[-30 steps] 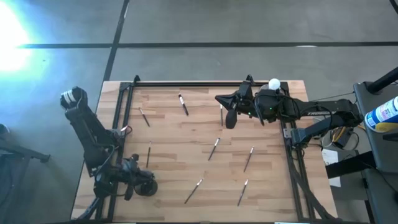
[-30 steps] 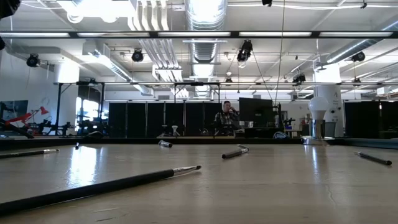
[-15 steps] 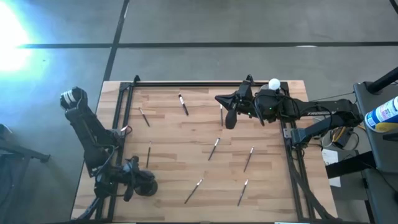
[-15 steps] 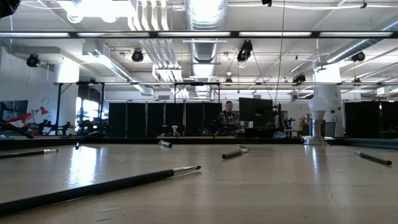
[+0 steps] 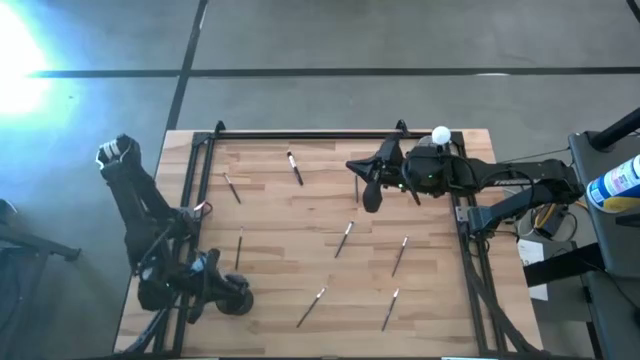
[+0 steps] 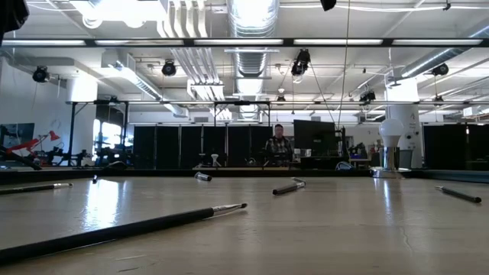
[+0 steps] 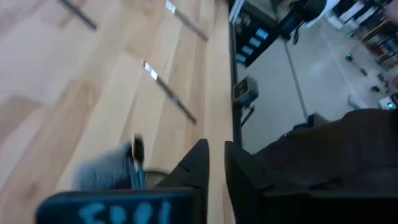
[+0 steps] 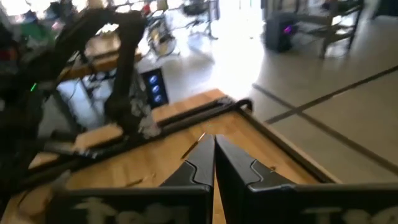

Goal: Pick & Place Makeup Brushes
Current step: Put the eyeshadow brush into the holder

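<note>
Several thin makeup brushes lie flat and scattered on the wooden table: one (image 5: pixel 295 167) near the far edge, one (image 5: pixel 344 238) in the middle, one (image 5: pixel 311 307) near the front. In the low view the closest brush (image 6: pixel 122 229) lies across the foreground. My right gripper (image 5: pixel 350 162) hovers shut over the far right part of the table, above a short brush (image 5: pixel 355 183). My left gripper (image 5: pixel 215 288) hangs at the near left corner beside a dark round cup (image 5: pixel 238 298); in its wrist view the fingers (image 7: pixel 200 163) show a narrow gap and hold nothing.
A white ball on a clear stand (image 5: pixel 440 134) stands at the far right corner, also seen as the white ball (image 6: pixel 390 134) in the low view. Dark frame rails (image 5: pixel 300 138) run along the far and side edges. A person sits far back in the room (image 6: pixel 278 145).
My left arm has swung a little toward the table's left edge, carrying its gripper slightly that way. The brushes have stayed where they lay.
</note>
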Robot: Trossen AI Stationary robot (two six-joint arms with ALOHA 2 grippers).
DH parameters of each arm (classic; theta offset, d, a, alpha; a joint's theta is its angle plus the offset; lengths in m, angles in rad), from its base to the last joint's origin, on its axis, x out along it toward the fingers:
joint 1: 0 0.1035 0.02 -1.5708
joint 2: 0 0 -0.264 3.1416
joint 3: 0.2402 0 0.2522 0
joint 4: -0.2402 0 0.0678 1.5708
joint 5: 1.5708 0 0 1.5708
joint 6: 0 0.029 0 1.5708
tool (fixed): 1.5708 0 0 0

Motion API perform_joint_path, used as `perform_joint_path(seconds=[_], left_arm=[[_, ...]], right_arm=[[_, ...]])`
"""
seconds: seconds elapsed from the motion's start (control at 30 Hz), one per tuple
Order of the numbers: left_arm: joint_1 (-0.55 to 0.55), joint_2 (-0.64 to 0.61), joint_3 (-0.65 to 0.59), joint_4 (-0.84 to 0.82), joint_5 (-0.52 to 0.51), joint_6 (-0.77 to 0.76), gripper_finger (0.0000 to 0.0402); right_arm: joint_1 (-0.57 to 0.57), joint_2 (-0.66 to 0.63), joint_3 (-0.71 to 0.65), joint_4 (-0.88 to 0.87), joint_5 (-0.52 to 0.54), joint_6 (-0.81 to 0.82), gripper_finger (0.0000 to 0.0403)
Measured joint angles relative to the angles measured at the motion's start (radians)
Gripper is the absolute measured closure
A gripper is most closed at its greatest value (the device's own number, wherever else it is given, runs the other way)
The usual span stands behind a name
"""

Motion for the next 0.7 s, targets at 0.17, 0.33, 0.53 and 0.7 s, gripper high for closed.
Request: perform_joint_path(seconds=[0.17, 0.33, 0.53, 0.7], left_arm=[[0.107, -0.063, -0.009, 0.066, 0.069, 0.125, 0.0397], [0.328, -0.075, -0.023, 0.176, 0.253, 0.307, 0.0401], [0.676, -0.004, -0.023, 0.302, 0.546, 0.516, 0.0401], [0.921, 0.08, -0.024, 0.469, 0.691, 0.613, 0.0401]], right_arm=[[0.0, -0.01, -0.078, 0.014, -0.082, -0.002, 0.0394], [0.0, -0.082, -0.228, 0.125, -0.108, 0.031, 0.0394], [0.0, -0.24, -0.408, 0.167, -0.104, 0.122, 0.0394], [0.0, -0.38, -0.532, 0.164, -0.103, 0.206, 0.0394]])
